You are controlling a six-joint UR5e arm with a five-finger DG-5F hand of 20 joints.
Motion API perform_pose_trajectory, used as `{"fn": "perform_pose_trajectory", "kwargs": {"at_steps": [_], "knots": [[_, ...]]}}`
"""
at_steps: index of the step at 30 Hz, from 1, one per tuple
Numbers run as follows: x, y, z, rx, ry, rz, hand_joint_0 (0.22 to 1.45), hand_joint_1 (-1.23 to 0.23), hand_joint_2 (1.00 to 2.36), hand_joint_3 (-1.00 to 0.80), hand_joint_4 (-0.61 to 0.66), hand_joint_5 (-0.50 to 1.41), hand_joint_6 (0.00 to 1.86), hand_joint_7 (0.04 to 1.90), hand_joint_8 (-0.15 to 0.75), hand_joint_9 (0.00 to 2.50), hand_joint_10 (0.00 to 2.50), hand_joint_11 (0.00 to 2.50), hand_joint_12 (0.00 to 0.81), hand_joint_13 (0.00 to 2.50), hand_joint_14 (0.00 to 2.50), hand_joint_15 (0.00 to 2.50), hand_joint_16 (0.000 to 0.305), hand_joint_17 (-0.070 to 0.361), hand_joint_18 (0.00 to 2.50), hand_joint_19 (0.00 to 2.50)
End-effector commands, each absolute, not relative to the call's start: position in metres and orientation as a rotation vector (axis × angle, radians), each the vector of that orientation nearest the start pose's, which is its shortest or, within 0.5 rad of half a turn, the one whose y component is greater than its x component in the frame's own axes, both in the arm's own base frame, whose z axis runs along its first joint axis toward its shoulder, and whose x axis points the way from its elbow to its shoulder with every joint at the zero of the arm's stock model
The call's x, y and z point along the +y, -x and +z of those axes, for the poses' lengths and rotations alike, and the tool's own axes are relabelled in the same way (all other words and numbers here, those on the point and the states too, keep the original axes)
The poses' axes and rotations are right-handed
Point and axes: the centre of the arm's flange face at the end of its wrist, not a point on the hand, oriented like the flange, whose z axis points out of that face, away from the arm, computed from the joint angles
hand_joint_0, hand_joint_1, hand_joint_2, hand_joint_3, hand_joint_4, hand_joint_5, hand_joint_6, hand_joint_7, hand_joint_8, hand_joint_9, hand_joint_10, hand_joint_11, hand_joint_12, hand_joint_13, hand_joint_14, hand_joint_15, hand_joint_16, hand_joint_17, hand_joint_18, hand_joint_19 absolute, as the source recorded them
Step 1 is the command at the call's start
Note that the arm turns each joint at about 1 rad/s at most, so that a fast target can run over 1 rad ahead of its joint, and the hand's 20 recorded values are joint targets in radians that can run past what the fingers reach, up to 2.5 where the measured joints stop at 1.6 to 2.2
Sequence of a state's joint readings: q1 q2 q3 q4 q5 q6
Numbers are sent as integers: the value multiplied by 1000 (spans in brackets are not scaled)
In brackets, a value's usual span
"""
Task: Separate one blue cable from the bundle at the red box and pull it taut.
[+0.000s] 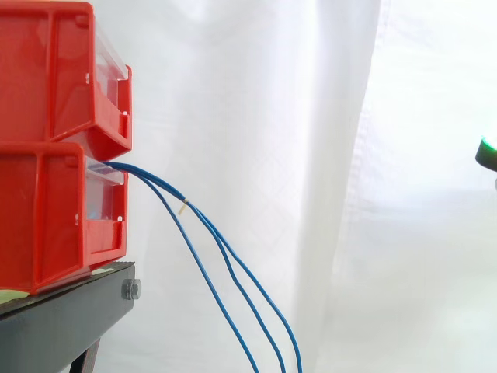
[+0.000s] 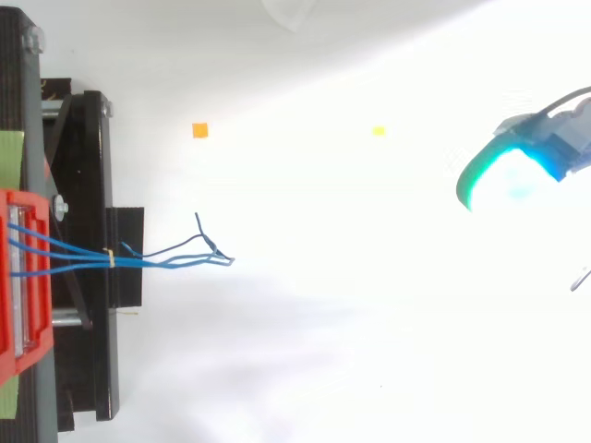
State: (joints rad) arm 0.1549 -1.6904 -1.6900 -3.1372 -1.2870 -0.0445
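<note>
Three thin blue cables (image 1: 225,256) come out of the lower red box (image 1: 46,210) and hang down to the right, slack. A small yellow tie (image 1: 184,206) binds them just outside the box. From above, the bundle (image 2: 157,261) runs right from the red box (image 2: 23,286), with its loose ends spreading near the middle of the floor. My hand (image 2: 517,171) glows cyan and green at the far right, well away from the cables. A green-lit tip of the hand (image 1: 488,151) shows at the right edge of the side view, above the level of the cables.
A second red box (image 1: 46,70) is stacked on the lower one, both on a black stand (image 1: 62,318). An orange marker (image 2: 200,130) and a yellow marker (image 2: 378,131) lie on the white floor. A white curtain hangs behind.
</note>
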Motion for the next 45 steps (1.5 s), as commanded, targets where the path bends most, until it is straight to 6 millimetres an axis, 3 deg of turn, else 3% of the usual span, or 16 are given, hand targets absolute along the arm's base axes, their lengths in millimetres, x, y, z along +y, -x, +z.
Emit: {"fn": "perform_pose_trajectory", "kwargs": {"at_steps": [1,35,39,45], "knots": [[-82,-521,373,1324,-1358,930,478,-538,1000,-500,204,-263,501,609,256,287,0,1,357,402,5,144,55,125,398,392],[-85,-515,369,1373,-1362,882,544,-624,1000,-500,226,-214,502,679,266,564,7,235,334,598,12,297,48,108,454,496],[-90,-516,370,1399,-1292,824,546,-622,1000,-500,235,-210,501,688,269,572,7,246,337,602,12,297,48,108,457,489],[-95,-534,380,1300,-1138,750,548,-623,1000,-500,251,-202,501,696,273,596,8,255,344,612,12,300,48,108,468,496]]}}
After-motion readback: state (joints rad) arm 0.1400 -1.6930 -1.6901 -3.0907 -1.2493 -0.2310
